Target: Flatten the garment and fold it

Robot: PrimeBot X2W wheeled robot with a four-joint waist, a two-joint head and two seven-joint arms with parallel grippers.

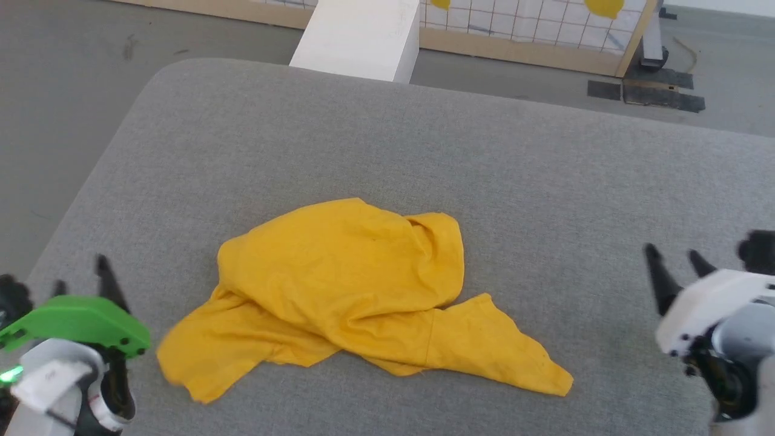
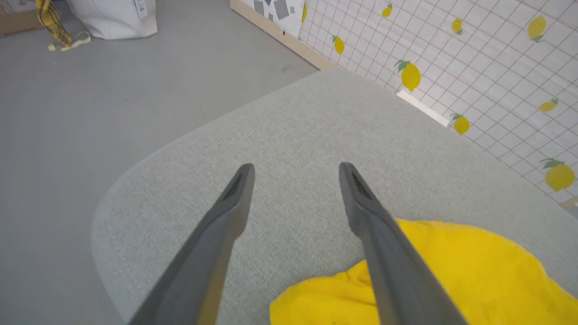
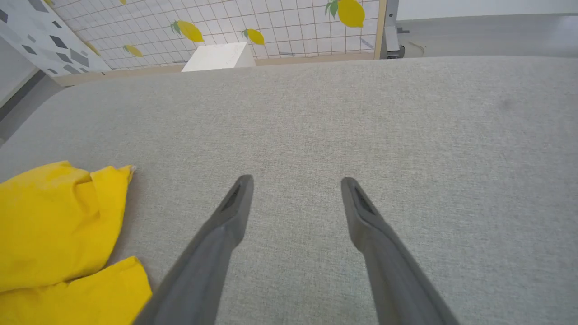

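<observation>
Left claw [image 2: 296, 165] spread over grey padded surface [image 2: 289, 113], garment [image 2: 478, 271] beside, lemon-print wall [image 2: 478, 54]

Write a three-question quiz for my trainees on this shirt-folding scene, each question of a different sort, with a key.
1. True or false: the left gripper and the right gripper are both open, holding nothing.
2. The garment lies: A spread flat; B crumpled in a heap; C neatly folded.
3. Short answer: in the head view, which arm carries the green cover?
Key: 1 true; 2 B; 3 left.
</observation>
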